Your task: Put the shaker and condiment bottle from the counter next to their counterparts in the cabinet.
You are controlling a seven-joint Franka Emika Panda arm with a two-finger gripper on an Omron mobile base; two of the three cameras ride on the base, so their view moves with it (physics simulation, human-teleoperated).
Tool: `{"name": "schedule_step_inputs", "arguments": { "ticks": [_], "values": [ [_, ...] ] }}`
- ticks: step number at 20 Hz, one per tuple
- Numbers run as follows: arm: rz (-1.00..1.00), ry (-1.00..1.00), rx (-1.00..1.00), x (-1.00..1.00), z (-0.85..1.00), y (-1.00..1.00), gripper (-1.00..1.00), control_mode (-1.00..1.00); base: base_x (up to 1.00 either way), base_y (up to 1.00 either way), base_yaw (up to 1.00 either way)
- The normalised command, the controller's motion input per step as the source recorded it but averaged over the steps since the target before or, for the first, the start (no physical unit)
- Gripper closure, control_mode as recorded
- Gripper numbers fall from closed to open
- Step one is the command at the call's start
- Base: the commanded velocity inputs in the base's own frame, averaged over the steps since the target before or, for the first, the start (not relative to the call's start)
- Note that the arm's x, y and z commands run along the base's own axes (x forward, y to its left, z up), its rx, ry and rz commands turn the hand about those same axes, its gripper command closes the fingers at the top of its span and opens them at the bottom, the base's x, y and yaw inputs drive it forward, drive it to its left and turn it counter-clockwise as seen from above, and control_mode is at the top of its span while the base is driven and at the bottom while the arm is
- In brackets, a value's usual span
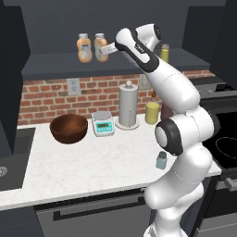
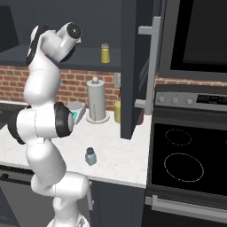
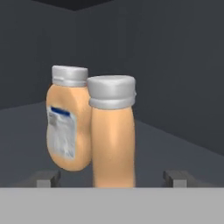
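Observation:
The condiment bottle (image 1: 100, 47) stands upright on the cabinet shelf (image 1: 51, 64), right beside its orange-tan counterpart (image 1: 84, 47). In the hand view the near condiment bottle (image 3: 113, 140) partly covers the counterpart bottle (image 3: 68, 127) behind it on the left. My gripper (image 3: 112, 177) is open, its fingertips (image 3: 46, 178) standing wide of the bottle with a gap on each side. The gripper (image 1: 106, 50) reaches in from the right. The teal-grey shaker (image 1: 161, 160) (image 2: 90, 156) stands on the counter (image 1: 83, 166) near the front edge. A slim yellow-green shaker (image 1: 165, 53) (image 2: 105, 53) sits farther right on the shelf.
On the counter are a wooden bowl (image 1: 69, 128), a kitchen scale (image 1: 102, 123), a paper towel holder (image 1: 128, 105) and a yellow canister (image 1: 152, 112). An open cabinet door (image 2: 133, 66) hangs by the stove (image 2: 186, 155). A sink (image 1: 9, 152) lies at left.

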Motion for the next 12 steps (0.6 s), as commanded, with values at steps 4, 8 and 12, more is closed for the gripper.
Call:
{"name": "schedule_step_inputs", "arguments": {
  "ticks": [4, 8, 12],
  "values": [
    [0.00, 0.00, 0.00, 0.00, 0.00, -0.01, -1.00, -1.00, 0.00, 0.00, 0.00],
    [0.00, -0.04, 0.00, -0.28, 0.19, -0.49, -1.00, -1.00, 0.00, 0.00, 0.00],
    [0.00, -0.09, 0.00, -0.57, 0.19, -0.62, -1.00, -1.00, 0.00, 0.00, 0.00]
  ]
}}
